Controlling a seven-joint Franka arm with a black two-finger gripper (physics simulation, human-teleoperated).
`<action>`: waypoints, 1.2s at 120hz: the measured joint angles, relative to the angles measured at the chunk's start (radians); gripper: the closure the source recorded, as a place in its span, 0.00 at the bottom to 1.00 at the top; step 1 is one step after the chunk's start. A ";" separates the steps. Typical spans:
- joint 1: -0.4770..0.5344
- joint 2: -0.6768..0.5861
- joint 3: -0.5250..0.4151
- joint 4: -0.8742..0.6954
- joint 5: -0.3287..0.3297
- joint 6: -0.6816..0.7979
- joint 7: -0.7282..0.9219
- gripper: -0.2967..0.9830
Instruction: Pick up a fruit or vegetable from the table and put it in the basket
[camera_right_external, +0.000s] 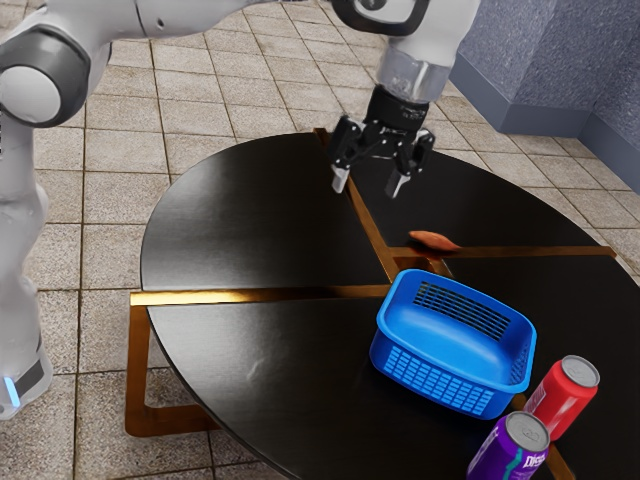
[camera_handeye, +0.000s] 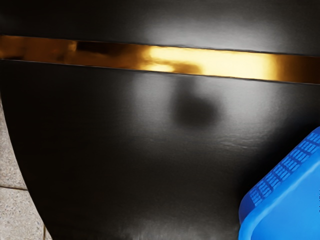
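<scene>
Pale square tiles (camera_right_external: 120, 150) pave the floor around a round black tabletop (camera_right_external: 250, 215), which is crossed by shiny brown-gold strips (camera_right_external: 245, 297). From the exterior view's left the arm (camera_right_external: 95, 15) reaches in over it, and none of the carrying work is done: the claw (camera_right_external: 369, 184) hangs above the tabletop with its fingers (camera_right_external: 340, 181) spread wide and nothing between them. Just past it toward the exterior view's right, and lower down, an orange-brown vegetable, perhaps a sweet potato (camera_right_external: 433, 241), lies on the tabletop beside one of the strips, apart from the claw. That is most likely the piece to fetch, so the whole pick remains: move over it, lower, close on it and lift. Near it, the blue basket (camera_right_external: 430, 384) stands upright with its top uncovered and no food visible inside, so the placing remains as well; the wrist view catches part of its rim and slotted side. The carry looks short once the vegetable is gripped, though it must be raised enough to pass over the rim. In front of the basket stand a purple can (camera_right_external: 508, 452) and a red can (camera_right_external: 565, 392), neither called for by the task, with a blue-grey wall (camera_right_external: 540, 70) behind.
</scene>
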 joint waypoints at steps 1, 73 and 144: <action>0.001 0.002 0.005 0.000 0.000 0.000 -0.007 0.23; 0.439 0.445 0.022 0.241 -0.008 0.265 -0.242 0.23; 0.494 0.673 -0.144 0.335 -0.005 0.622 -0.259 0.23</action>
